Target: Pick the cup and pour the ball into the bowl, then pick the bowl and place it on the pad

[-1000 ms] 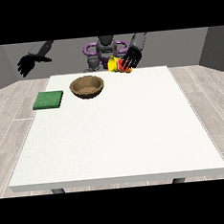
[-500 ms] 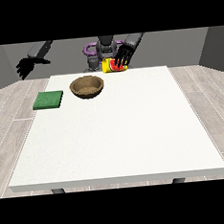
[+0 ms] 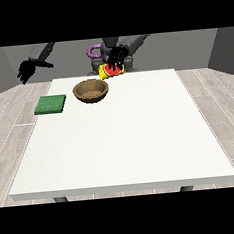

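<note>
Front view: robot is standing at the table's (image 3: 121, 138) far edge, arms reaching over it.
Cup (image 3: 110, 71): yellow, with red showing on its side, tilting towards the bowl, lifted just past the bowl's far-right rim.
Hand on cup (image 3: 116, 57): the hand at the view's right is coming over the cup from above, fingers curling down round it.
Other hand (image 3: 26, 70): hanging in the air off the table's left side, well apart from everything, fingers relaxed and a little spread.
Bowl (image 3: 90, 90): brown, sitting upright near the far edge; inside is looking bare.
Pad (image 3: 50, 104): green, lying flat just left of the bowl.
Ball: I cannot tell it apart from the cup.
Risk: cup's mouth seems to be sitting beside the rim, not over the bowl; tipping now could send the ball rolling across the table.
</note>
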